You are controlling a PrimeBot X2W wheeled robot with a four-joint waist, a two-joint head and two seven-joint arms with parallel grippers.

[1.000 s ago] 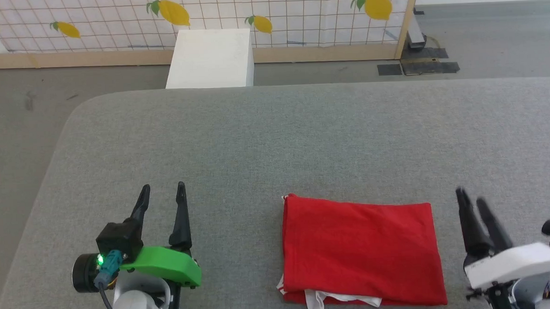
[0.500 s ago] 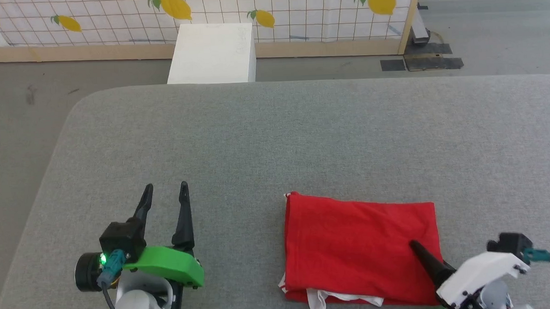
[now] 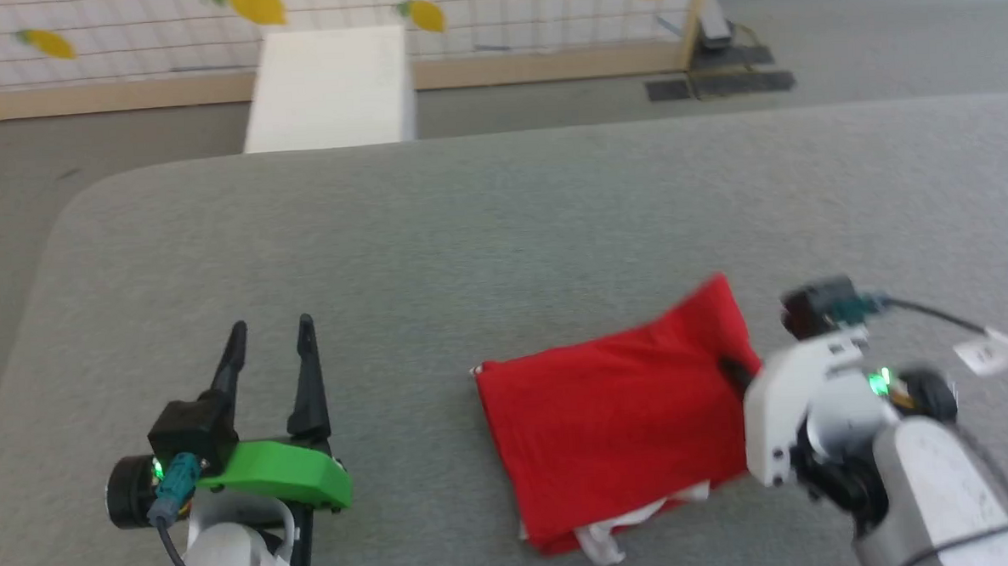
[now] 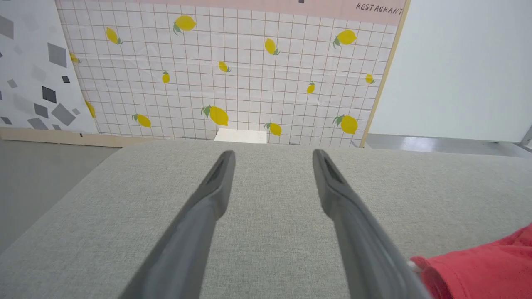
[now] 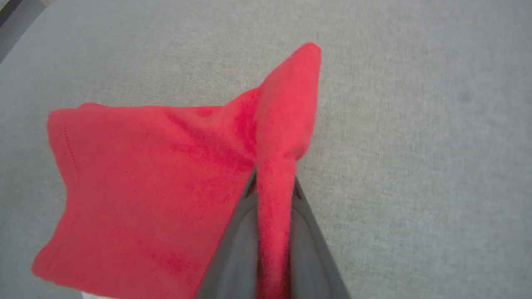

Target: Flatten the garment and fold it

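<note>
The garment (image 3: 613,431) is seen folded on the table (image 3: 467,225), at the near right, with its long axis running across the robot's front and slightly skewed. Its right edge is pinched by the right gripper (image 3: 733,371). In the right wrist view a ridge of red cloth is clamped between the pressed-together fingers, and the far right corner is drawn up into a peak. The rest of the garment lies to that gripper's left, so the coming fold is judged to be carried leftward, across the long axis. The left gripper (image 3: 270,331) is held spread and empty, well apart from the garment's left edge, so the right arm is the nearer.

Half a second earlier the garment was lying flat and square, with the right gripper only laid on its near right part. Now that edge is raised and the outline is slanted. The whole head view has also shifted, which is put down to the camera.
</note>
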